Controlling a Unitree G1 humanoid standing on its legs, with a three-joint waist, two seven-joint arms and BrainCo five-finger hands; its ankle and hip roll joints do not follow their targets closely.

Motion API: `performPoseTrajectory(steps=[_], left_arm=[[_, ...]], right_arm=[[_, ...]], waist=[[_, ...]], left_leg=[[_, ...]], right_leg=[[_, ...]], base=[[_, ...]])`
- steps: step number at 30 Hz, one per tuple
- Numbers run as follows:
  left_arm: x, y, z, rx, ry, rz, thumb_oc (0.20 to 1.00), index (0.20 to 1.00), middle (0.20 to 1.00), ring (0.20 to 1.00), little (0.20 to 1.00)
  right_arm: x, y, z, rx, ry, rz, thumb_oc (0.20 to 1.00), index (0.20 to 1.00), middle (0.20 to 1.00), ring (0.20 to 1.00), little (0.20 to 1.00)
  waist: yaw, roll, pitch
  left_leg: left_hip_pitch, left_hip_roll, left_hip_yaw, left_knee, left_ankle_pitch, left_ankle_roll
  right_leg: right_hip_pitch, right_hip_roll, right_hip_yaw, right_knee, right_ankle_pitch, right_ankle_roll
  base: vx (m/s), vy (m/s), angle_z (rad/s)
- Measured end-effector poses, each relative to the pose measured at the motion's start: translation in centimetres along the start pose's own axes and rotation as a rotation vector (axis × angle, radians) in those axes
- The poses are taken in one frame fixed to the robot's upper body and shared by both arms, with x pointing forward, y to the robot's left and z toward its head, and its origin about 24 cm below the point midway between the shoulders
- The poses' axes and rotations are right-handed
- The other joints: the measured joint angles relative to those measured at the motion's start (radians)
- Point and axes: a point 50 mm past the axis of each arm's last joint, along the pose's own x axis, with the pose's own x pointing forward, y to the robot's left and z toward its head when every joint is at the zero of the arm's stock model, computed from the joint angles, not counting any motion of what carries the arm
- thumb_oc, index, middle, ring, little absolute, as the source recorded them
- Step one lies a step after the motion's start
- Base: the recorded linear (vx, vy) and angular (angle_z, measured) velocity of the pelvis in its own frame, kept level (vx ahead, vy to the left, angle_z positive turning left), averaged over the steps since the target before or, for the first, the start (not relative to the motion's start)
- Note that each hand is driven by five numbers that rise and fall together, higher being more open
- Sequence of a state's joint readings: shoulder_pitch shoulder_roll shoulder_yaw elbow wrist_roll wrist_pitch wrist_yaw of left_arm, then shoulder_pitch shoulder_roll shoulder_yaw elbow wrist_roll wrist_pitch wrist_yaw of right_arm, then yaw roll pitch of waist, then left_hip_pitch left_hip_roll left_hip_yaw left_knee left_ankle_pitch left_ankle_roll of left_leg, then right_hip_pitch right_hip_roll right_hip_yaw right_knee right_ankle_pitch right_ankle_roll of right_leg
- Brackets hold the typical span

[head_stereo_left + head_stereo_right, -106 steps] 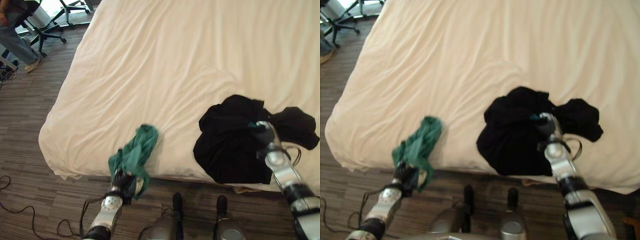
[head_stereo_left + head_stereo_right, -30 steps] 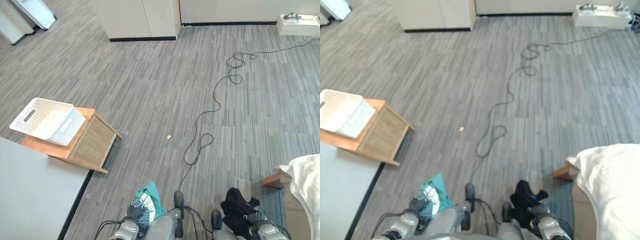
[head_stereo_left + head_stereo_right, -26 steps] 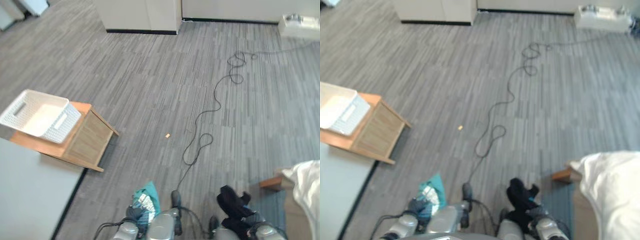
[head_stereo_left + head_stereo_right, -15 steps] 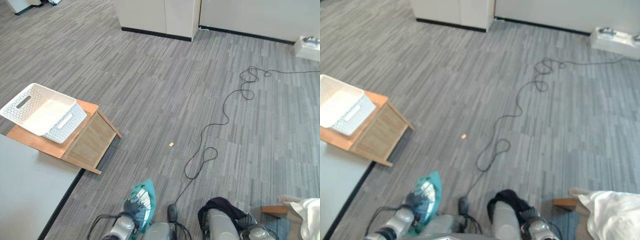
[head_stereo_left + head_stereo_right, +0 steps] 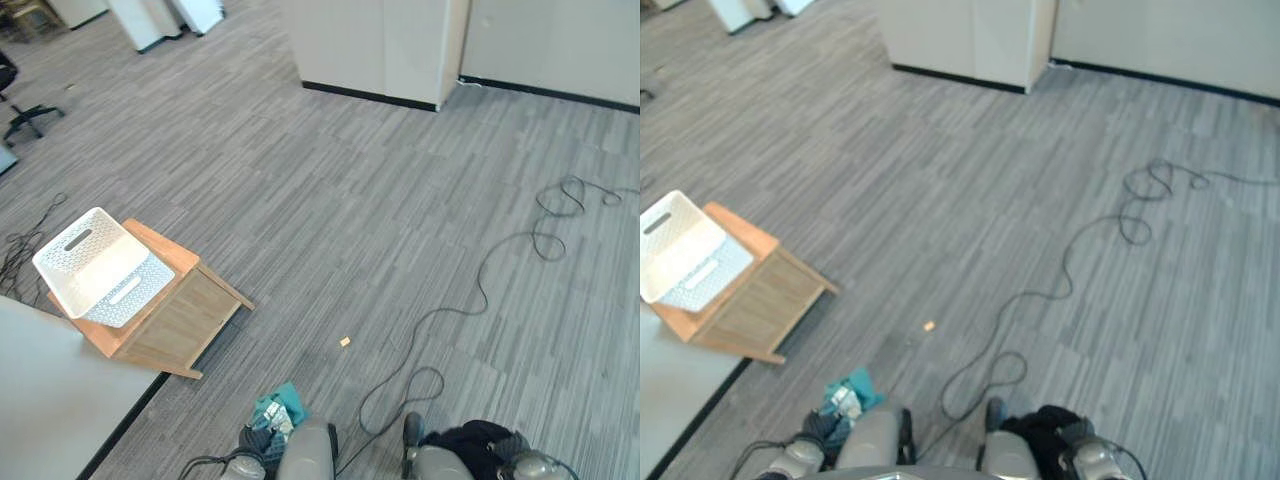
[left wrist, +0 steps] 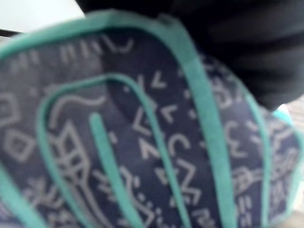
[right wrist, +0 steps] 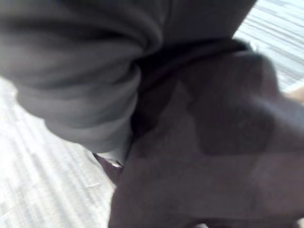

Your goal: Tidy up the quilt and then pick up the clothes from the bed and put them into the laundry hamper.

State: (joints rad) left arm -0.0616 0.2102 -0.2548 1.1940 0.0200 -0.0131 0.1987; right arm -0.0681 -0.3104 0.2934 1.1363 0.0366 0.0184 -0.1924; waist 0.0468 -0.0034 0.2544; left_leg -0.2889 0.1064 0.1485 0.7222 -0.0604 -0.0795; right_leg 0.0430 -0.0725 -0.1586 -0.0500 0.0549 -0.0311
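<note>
A white perforated laundry hamper [image 5: 98,268] stands on a low wooden stand [image 5: 170,322] at the left, well ahead of me. At the bottom edge my left hand [image 5: 251,440] is shut on a bunched green garment [image 5: 279,408]. Up close, that garment's dark blue and teal patterned cloth [image 6: 142,142] hides the fingers. My right hand [image 5: 1086,458] is low at the right, shut on a black garment [image 5: 1043,430] bunched over it. In the right wrist view, dark cloth [image 7: 199,156] lies against the hand.
Grey striped carpet [image 5: 330,200] stretches between me and the hamper. A black cable [image 5: 480,290] snakes across the floor at the right. A pale flat surface [image 5: 50,400] borders the stand at the lower left. Cabinets [image 5: 385,45] line the far wall. A small orange scrap [image 5: 345,341] lies on the carpet.
The camera has swung from the bed to the open floor and kept panning; the bed corner has left the right edge. Both garments stay in my hands.
</note>
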Motion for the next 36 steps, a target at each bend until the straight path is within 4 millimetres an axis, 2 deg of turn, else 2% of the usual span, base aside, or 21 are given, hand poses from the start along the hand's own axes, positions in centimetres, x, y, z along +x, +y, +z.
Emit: performPoseTrajectory(steps=[4,6,7,8,10,11,13,14,16,19,21,22,25,26,27,28,29,30,32,35,36], left_arm=[[-0.6,-0.8,-2.0,-0.032,0.047,-0.022,0.2,0.2,0.2,0.2,0.2],[-0.6,-0.4,-2.8,-0.048,0.092,-0.009,0.2,0.2,0.2,0.2,0.2],[-0.7,-0.2,-3.7,-0.057,0.119,-0.001,0.2,0.2,0.2,0.2,0.2],[-1.2,-0.1,-5.6,-0.071,0.194,0.005,0.2,0.2,0.2,0.2,0.2],[-1.9,-0.9,-7.5,-0.056,0.263,-0.019,0.2,0.2,0.2,0.2,0.2],[-2.0,0.2,-8.2,-0.019,0.276,-0.002,0.2,0.2,0.2,0.2,0.2],[-1.9,0.9,-8.2,0.002,0.281,0.005,0.2,0.2,0.2,0.2,0.2],[-1.8,0.7,-7.9,0.0,0.27,-0.003,0.2,0.2,0.2,0.2,0.2],[-1.4,0.6,-6.8,0.012,0.23,-0.007,0.2,0.2,0.2,0.2,0.2],[-0.5,0.9,-3.7,0.014,0.129,0.007,0.2,0.2,0.2,0.2,0.2],[-0.2,1.1,-2.5,0.029,0.094,0.013,0.2,0.2,0.2,0.2,0.2],[0.0,1.3,-1.5,0.039,0.063,0.018,0.2,0.2,0.2,0.2,0.2],[0.2,1.5,-1.3,0.05,0.066,0.02,0.2,0.2,0.2,0.2,0.2],[0.1,1.3,-1.9,0.059,0.096,0.012,0.2,0.2,0.2,0.2,0.2],[-0.2,0.5,-2.6,0.049,0.114,-0.014,0.2,0.2,0.2,0.2,0.2],[-0.3,-0.3,-2.7,0.043,0.117,-0.038,0.2,0.2,0.2,0.2,0.2],[-0.5,-1.3,-2.8,0.032,0.125,-0.067,0.2,0.2,0.2,0.2,0.2],[-0.2,-0.7,-1.8,0.045,0.097,-0.05,0.2,0.2,0.2,0.2,0.2],[0.3,1.4,-0.5,0.061,0.045,-0.001,0.2,0.2,0.2,0.2,0.2],[0.2,2.0,-0.9,0.031,0.035,0.01,0.2,0.2,0.2,0.2,0.2],[0.2,1.8,-0.5,0.027,0.019,0.004,0.2,0.2,0.2,0.2,0.2]], right_arm=[[0.2,0.3,1.4,-0.052,-0.031,0.012,0.2,0.2,0.2,0.2,0.2],[0.0,0.9,0.7,-0.055,-0.014,0.027,0.2,0.2,0.2,0.2,0.2],[0.0,1.4,0.7,-0.052,-0.012,0.037,0.2,0.2,0.2,0.2,0.2],[-0.3,2.3,0.1,-0.049,0.0,0.057,0.2,0.2,0.2,0.2,0.2],[-0.7,2.6,-1.3,-0.069,0.032,0.066,0.2,0.2,0.2,0.2,0.2],[-1.1,4.1,-1.8,-0.075,0.041,0.102,0.2,0.2,0.2,0.2,0.2],[-1.4,4.8,-2.2,-0.07,0.044,0.121,0.2,0.2,0.2,0.2,0.2],[-1.4,4.5,-2.5,-0.058,0.055,0.109,0.2,0.2,0.2,0.2,0.2],[-1.4,4.4,-2.5,-0.056,0.054,0.103,0.2,0.2,0.2,0.2,0.2],[-1.2,4.1,-2.0,-0.057,0.037,0.095,0.2,0.2,0.2,0.2,0.2],[-1.1,3.6,-1.7,-0.06,0.026,0.081,0.2,0.2,0.2,0.2,0.2],[-1.0,3.6,-1.5,-0.064,0.025,0.083,0.2,0.2,0.2,0.2,0.2],[-0.6,3.2,-0.4,-0.056,0.011,0.076,0.2,0.2,0.2,0.2,0.2],[-0.5,3.2,0.0,-0.058,0.008,0.075,0.2,0.2,0.2,0.2,0.2],[-0.3,2.1,-0.8,-0.022,0.041,0.081,0.2,0.2,0.2,0.2,0.2],[-0.2,1.1,-1.4,-0.008,0.064,0.068,0.2,0.2,0.2,0.2,0.2],[0.0,-0.7,-1.8,-0.004,0.075,0.021,0.2,0.2,0.2,0.2,0.2],[0.1,-1.4,-2.0,0.015,0.084,-0.003,0.2,0.2,0.2,0.2,0.2],[0.3,-1.3,-0.6,0.05,0.052,-0.004,0.2,0.2,0.2,0.2,0.2],[0.3,-0.5,0.7,0.068,-0.014,0.023,0.2,0.2,0.2,0.2,0.2],[0.3,-0.5,1.1,0.08,-0.036,0.022,0.2,0.2,0.2,0.2,0.2]], waist=[[0.047,0.035,-0.026],[0.055,0.016,-0.044],[0.073,-0.009,-0.058],[0.067,-0.04,-0.089],[0.071,0.014,-0.132],[0.075,-0.057,-0.124],[0.047,-0.098,-0.119],[0.032,-0.092,-0.109],[0.021,-0.07,-0.102],[-0.034,-0.01,-0.078],[-0.056,0.002,-0.076],[-0.055,-0.002,-0.071],[-0.071,-0.002,-0.039],[-0.077,-0.009,-0.022],[-0.076,-0.021,-0.011],[-0.075,-0.007,-0.018],[-0.067,0.02,-0.022],[-0.076,0.007,-0.012],[-0.035,-0.045,0.013],[-0.023,-0.072,0.036],[-0.015,-0.077,0.035]], left_leg=[[0.03,-0.049,0.283,-0.606,0.109,0.046],[0.033,-0.075,0.433,-0.691,0.163,0.092],[0.036,-0.092,0.486,-0.676,0.145,0.111],[0.046,-0.132,0.538,-0.671,0.122,0.219],[0.136,-0.143,0.479,-0.743,0.059,0.372],[0.168,-0.173,0.396,-0.748,0.095,0.361],[0.204,-0.193,0.26,-0.718,0.106,0.344],[0.242,-0.196,0.21,-0.724,0.097,0.332],[0.271,-0.19,0.109,-0.724,0.093,0.307],[0.3,-0.143,-0.052,-0.745,0.083,0.302],[0.294,-0.12,-0.119,-0.739,0.056,0.26],[0.296,-0.109,-0.153,-0.747,0.01,0.234],[0.307,-0.055,-0.216,-0.79,-0.002,0.157],[0.352,-0.025,-0.207,-0.798,-0.019,0.094],[0.351,-0.014,-0.19,-0.656,-0.024,0.049],[0.309,0.004,-0.18,-0.49,-0.033,0.061],[0.242,0.026,-0.167,-0.234,0.012,0.03],[0.169,0.047,-0.155,-0.132,0.059,-0.005],[0.043,0.044,-0.067,-0.012,0.069,0.027],[0.013,0.026,0.066,-0.17,0.025,0.012],[0.035,-0.014,0.136,-0.389,0.034,0.032]], right_leg=[[0.146,0.092,-0.091,-0.032,-0.124,0.031],[0.194,0.139,-0.158,-0.024,-0.143,0.046],[0.205,0.135,-0.173,-0.028,-0.171,0.089],[0.225,0.144,-0.173,-0.003,-0.198,0.106],[0.225,0.221,-0.146,0.15,-0.241,0.153],[0.162,0.188,-0.152,0.357,-0.283,0.204],[0.026,0.116,-0.165,0.726,-0.27,0.212],[-0.059,0.086,-0.099,0.875,-0.269,0.214],[-0.158,0.068,-0.03,0.941,-0.27,0.213],[-0.272,-0.011,0.053,0.747,-0.274,0.2],[-0.223,-0.058,0.088,0.376,-0.256,0.204],[-0.201,-0.088,0.128,0.144,-0.221,0.21],[-0.138,-0.056,0.216,-0.04,-0.028,0.218],[-0.092,-0.034,0.22,-0.034,0.048,0.202],[-0.062,-0.024,0.21,-0.008,0.073,0.147],[-0.054,-0.013,0.198,0.003,0.061,0.121],[-0.039,0.012,0.154,0.031,0.032,0.063],[-0.053,0.008,0.111,0.054,0.009,0.042],[-0.03,-0.006,0.076,0.033,-0.002,0.029],[0.018,-0.001,0.042,-0.003,-0.015,0.009],[0.033,-0.005,0.027,-0.027,-0.018,0.01]], base=[[0.71,0.08,0.4],[0.6,0.112,0.66],[0.44,0.111,0.14],[0.44,0.111,0.41],[0.63,0.173,0.56],[0.58,0.126,0.54],[0.69,0.097,1.29],[0.63,0.081,1.42],[0.48,-0.023,1.36],[0.63,-0.195,1.99],[0.7,-0.317,1.88],[0.6,-0.317,1.61],[0.52,-0.297,1.36],[0.56,-0.463,0.95],[0.66,-0.659,0.82],[0.36,-0.527,0.62],[0.36,-0.486,0.87],[0.41,-0.357,0.95],[0.32,-0.145,0.73],[0.67,0.039,0.43],[0.66,0.132,0.35]])
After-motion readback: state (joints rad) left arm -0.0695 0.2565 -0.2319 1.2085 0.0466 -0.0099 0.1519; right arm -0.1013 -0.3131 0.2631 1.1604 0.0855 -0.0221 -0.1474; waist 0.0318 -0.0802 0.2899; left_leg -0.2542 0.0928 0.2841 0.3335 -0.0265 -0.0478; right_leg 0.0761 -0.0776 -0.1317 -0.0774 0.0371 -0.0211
